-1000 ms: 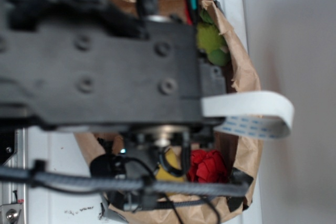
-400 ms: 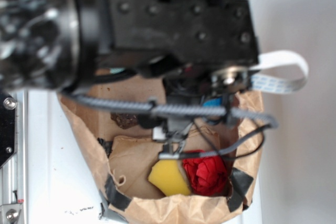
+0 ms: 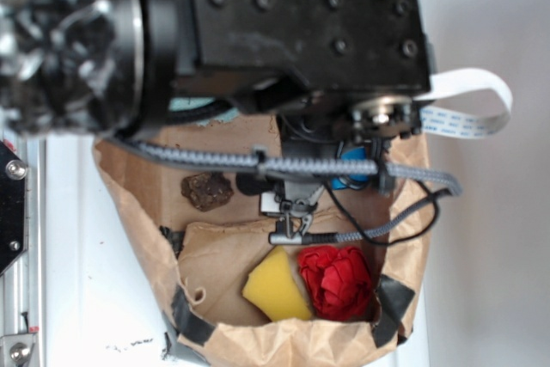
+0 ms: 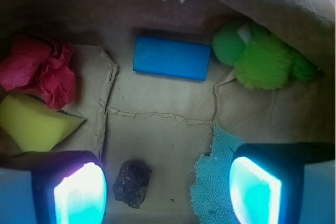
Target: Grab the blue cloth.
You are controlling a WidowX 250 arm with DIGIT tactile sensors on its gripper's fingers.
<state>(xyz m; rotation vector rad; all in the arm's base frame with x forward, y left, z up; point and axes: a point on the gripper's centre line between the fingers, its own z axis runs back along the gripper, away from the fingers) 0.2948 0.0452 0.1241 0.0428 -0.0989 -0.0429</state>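
In the wrist view the blue cloth (image 4: 215, 182), a pale teal fuzzy piece with ragged edges, lies flat on the brown paper floor at the lower right. Its right part is hidden behind my right finger (image 4: 255, 190). My gripper (image 4: 167, 192) hangs open above the floor, and only the cloth's left edge reaches into the gap. A dark rock (image 4: 133, 183) sits between the fingers, nearer the left one. In the exterior view only a teal sliver of the cloth (image 3: 204, 111) shows under the black arm (image 3: 284, 32), which hides the fingers.
Everything sits inside a brown paper bag (image 3: 137, 221) with raised crumpled walls. A bright blue block (image 4: 171, 57) and a green plush toy (image 4: 262, 56) lie at the far side. A red crumpled cloth (image 4: 39, 74) and a yellow sponge (image 4: 34, 121) are at the left.
The arm has swung off the bag's middle toward the top of the exterior view, uncovering the rock, sponge and red cloth. In the last half second it shifted only slightly further.
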